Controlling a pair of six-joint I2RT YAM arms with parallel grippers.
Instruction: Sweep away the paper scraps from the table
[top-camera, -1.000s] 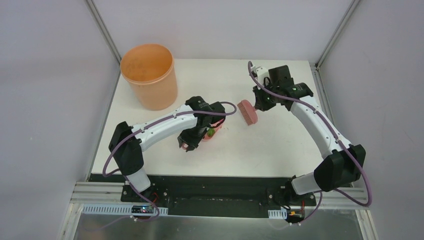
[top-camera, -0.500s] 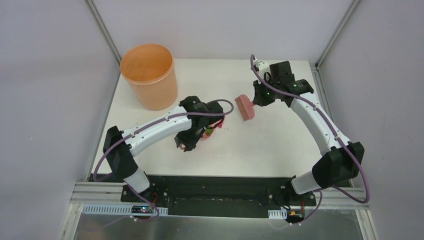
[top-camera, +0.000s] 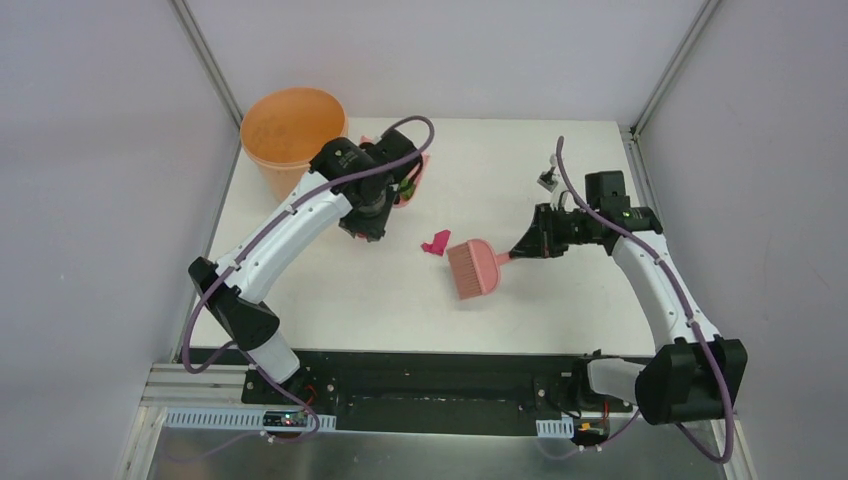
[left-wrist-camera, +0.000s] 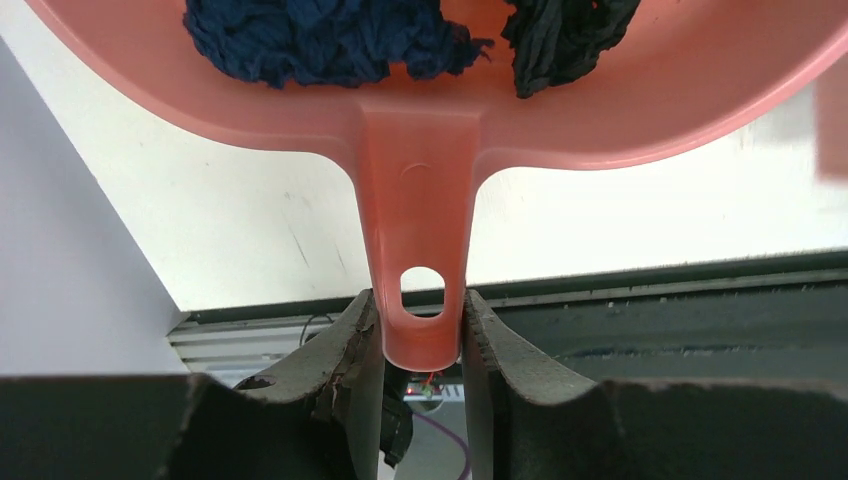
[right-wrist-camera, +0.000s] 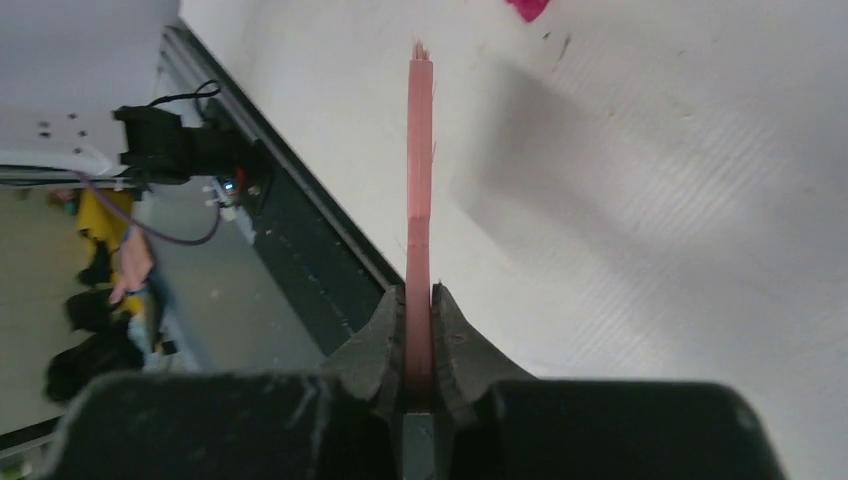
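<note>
Top view: a magenta scrap (top-camera: 435, 243) lies on the table (top-camera: 560, 300) mid-frame, just up-left of the brush (top-camera: 473, 270) head. The brush's long axis runs right to the right gripper (top-camera: 518, 252), the nearer arm.

Left wrist: the left gripper (left-wrist-camera: 422, 320) clamps the dustpan (left-wrist-camera: 420, 150) handle, with dark blue scraps (left-wrist-camera: 320, 40) in the pan.

Right wrist: jaws pinch the brush; the magenta scrap sits at the top edge, to its right.

Upright orange bin (top-camera: 293, 130), open top. Just right of its rim sits the pink dustpan (left-wrist-camera: 415, 150). The pink hand brush (top-camera: 472, 268) is well right of the bin and nearer the front, handle pointing away from it.
</note>
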